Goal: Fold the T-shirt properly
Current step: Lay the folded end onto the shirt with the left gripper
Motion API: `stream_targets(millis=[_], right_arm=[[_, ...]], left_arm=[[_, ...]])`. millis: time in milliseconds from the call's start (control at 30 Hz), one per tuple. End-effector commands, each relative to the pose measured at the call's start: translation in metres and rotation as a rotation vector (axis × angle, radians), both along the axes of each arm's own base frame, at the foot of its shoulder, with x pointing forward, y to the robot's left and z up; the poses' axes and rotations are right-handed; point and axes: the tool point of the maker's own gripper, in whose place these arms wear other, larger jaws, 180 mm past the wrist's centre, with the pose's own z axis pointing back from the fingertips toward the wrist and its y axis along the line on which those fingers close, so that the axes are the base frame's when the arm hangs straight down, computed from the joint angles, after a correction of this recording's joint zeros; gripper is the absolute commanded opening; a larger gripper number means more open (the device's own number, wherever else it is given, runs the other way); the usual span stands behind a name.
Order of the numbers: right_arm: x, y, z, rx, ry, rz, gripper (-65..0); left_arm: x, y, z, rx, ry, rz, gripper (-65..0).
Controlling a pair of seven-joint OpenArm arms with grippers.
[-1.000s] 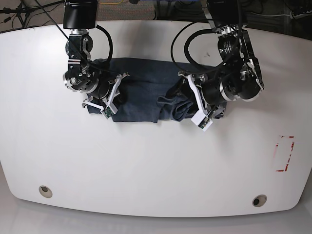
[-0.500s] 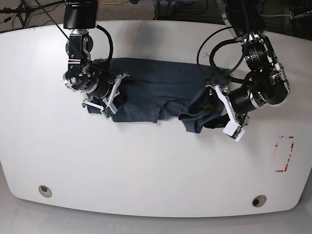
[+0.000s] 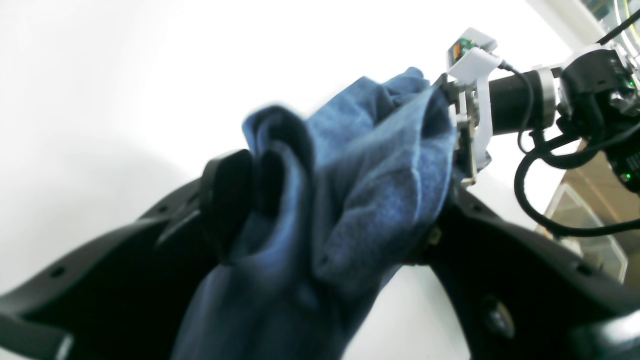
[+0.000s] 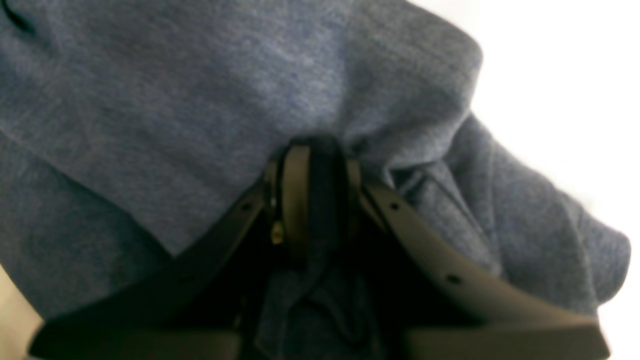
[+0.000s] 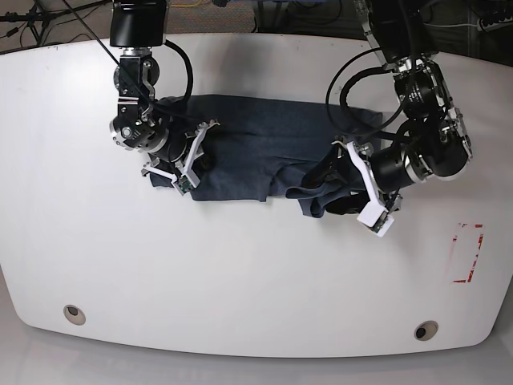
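The dark navy T-shirt (image 5: 256, 144) lies stretched along the far half of the white table (image 5: 240, 265) between both arms, bunched and creased at its right end. My left gripper (image 5: 327, 188), on the right of the base view, holds that bunched end. In the left wrist view a thick wad of the T-shirt (image 3: 370, 190) fills my left gripper (image 3: 335, 200). My right gripper (image 5: 199, 159) grips the shirt's other end. In the right wrist view my right gripper (image 4: 310, 165) stands pressed shut on a fold of the T-shirt (image 4: 150, 100). No lettering or tag shows.
A red-outlined mark (image 5: 467, 253) sits near the table's right edge. Two round holes (image 5: 74, 314) (image 5: 426, 330) lie near the front edge. Cables and stands crowd the area behind the table.
My left arm swung out to the right, pulling the bunched end away from the shirt's middle, then eased back slightly. My right arm shifted a little. Both grips held.
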Motion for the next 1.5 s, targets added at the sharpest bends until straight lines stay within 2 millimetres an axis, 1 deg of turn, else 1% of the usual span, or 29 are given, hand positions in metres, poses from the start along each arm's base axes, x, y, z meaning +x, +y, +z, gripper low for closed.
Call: stream_targets(millis=[0, 100, 267, 367, 400, 533, 633, 733, 867, 900, 967, 1000, 1033, 1067, 1133, 1267, 1400, 1433, 1467], right_arm=[[0.001, -0.004, 0.0, -0.025, 0.006, 0.01, -55.6], [0.001, -0.003, 0.0, -0.023, 0.006, 0.01, -55.6], [0.001, -0.002, 0.001, -0.017, 0.005, 0.01, -55.6], [0.001, -0.003, 0.001, -0.022, 0.006, 0.01, -55.6], [0.001, -0.003, 0.001, -0.024, 0.004, 0.01, -55.6], [0.001, -0.003, 0.001, -0.024, 0.004, 0.01, -55.6], [0.0, -0.002, 0.001, -0.019, 0.005, 0.01, -55.6], [-0.004, -0.002, -0.002, -0.019, 0.016, 0.01, -55.6], [-0.006, -0.002, -0.003, -0.017, 0.019, 0.01, -55.6], [-0.006, -0.002, -0.003, -0.017, 0.019, 0.01, -55.6], [-0.006, -0.002, -0.003, -0.017, 0.019, 0.01, -55.6], [-0.006, -0.002, -0.004, -0.017, 0.02, 0.01, -55.6], [-0.006, -0.002, -0.004, -0.017, 0.02, 0.01, -55.6], [-0.006, -0.002, -0.004, -0.017, 0.02, 0.01, -55.6], [-0.006, -0.002, -0.004, -0.017, 0.02, 0.01, -55.6], [-0.007, -0.002, -0.004, -0.017, 0.021, 0.01, -55.6], [-0.007, -0.002, -0.005, -0.018, 0.022, 0.01, -55.6], [-0.007, -0.002, -0.004, -0.016, 0.022, 0.01, -55.6], [-0.007, -0.002, -0.004, -0.016, 0.022, 0.01, -55.6]], left_arm=[[0.004, -0.02, 0.026, -0.063, -0.078, -0.05, -26.7], [0.003, -0.032, 0.028, -0.077, -0.079, -0.074, -26.7], [0.005, -0.029, 0.022, -0.057, -0.051, -0.042, -26.7], [0.006, -0.017, 0.016, -0.021, -0.024, -0.013, -26.7], [0.007, -0.011, 0.013, -0.006, -0.011, 0.002, -26.7], [0.009, 0.002, 0.01, 0.024, 0.009, 0.026, -26.7], [0.01, 0.016, 0.008, 0.065, 0.011, 0.037, -26.7], [0.011, 0.021, 0.004, 0.091, 0.02, 0.037, -26.7], [0.014, 0.024, -0.009, 0.083, 0.07, 0.043, -26.7], [0.019, 0.027, -0.012, 0.075, 0.097, 0.058, -26.7], [0.024, 0.03, -0.023, 0.048, 0.174, 0.098, -26.7], [0.026, 0.033, -0.032, 0.022, 0.243, 0.131, -26.7], [0.027, 0.034, -0.035, 0.015, 0.264, 0.141, -26.7], [0.028, 0.034, -0.045, -0.007, 0.325, 0.163, -26.7], [0.03, 0.033, -0.05, -0.035, 0.364, 0.164, -26.7], [0.031, 0.021, -0.058, -0.091, 0.42, 0.101, -26.7], [0.026, 0.007, -0.056, -0.135, 0.457, 0.003, -26.7], [0.024, 0.001, -0.053, -0.159, 0.469, -0.038, -26.7], [0.023, -0.001, -0.052, -0.167, 0.474, -0.051, -26.7]])
